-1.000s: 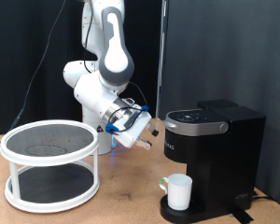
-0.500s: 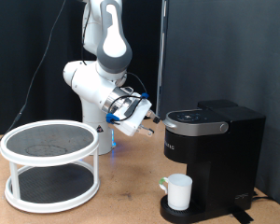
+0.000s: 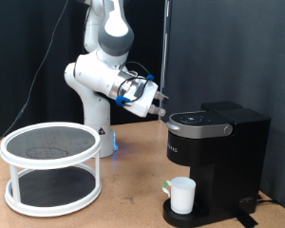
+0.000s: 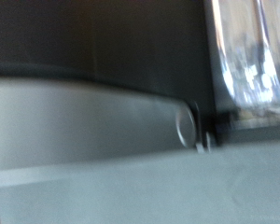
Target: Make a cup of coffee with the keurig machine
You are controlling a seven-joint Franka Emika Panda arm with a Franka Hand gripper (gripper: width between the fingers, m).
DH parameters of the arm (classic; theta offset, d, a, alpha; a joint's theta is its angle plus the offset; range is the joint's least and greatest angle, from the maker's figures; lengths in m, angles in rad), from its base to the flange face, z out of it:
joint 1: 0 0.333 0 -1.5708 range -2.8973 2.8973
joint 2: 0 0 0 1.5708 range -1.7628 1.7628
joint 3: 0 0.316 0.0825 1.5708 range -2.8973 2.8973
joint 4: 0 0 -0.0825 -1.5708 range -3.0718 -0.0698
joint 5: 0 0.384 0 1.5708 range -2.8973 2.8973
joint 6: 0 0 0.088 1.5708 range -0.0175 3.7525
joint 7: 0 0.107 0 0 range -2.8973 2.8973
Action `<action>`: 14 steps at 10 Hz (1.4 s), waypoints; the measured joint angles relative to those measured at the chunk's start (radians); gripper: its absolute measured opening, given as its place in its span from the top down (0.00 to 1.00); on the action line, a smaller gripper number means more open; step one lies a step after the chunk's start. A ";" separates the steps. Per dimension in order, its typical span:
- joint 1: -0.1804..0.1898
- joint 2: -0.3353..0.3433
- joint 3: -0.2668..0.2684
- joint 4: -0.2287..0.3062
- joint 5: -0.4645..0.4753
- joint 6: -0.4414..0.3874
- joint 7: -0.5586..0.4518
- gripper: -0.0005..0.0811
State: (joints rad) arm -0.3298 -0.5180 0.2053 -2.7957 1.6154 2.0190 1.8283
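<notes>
The black keurig machine [image 3: 221,152] stands at the exterior view's right with its lid down. The white cup [image 3: 183,195] sits upright on its round drip base, under the spout. My gripper [image 3: 161,109] hangs in the air just to the left of the machine's silver-rimmed top and slightly above it, pointing at the lid. Nothing shows between its fingers. The wrist view is blurred; it shows the grey top of the keurig machine [image 4: 93,121] close up with a small round button [image 4: 185,127], and no fingers.
A white two-tier round rack [image 3: 49,167] with dark mesh shelves stands on the wooden table [image 3: 123,204] at the exterior view's left. The robot's white base rises behind it. A black curtain hangs at the back.
The gripper has risen and swung to the right, from beside the machine's front face up to the level of its lid. The cup and machine have not moved.
</notes>
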 joint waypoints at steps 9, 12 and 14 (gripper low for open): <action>0.000 -0.172 -0.005 0.065 0.048 -0.010 0.108 0.09; -0.006 -0.163 0.109 0.170 -0.064 0.152 -0.030 0.09; -0.013 -0.121 0.115 0.262 -0.274 0.063 -0.063 0.09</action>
State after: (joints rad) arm -0.3426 -0.6394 0.3204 -2.5335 1.3414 2.0817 1.7655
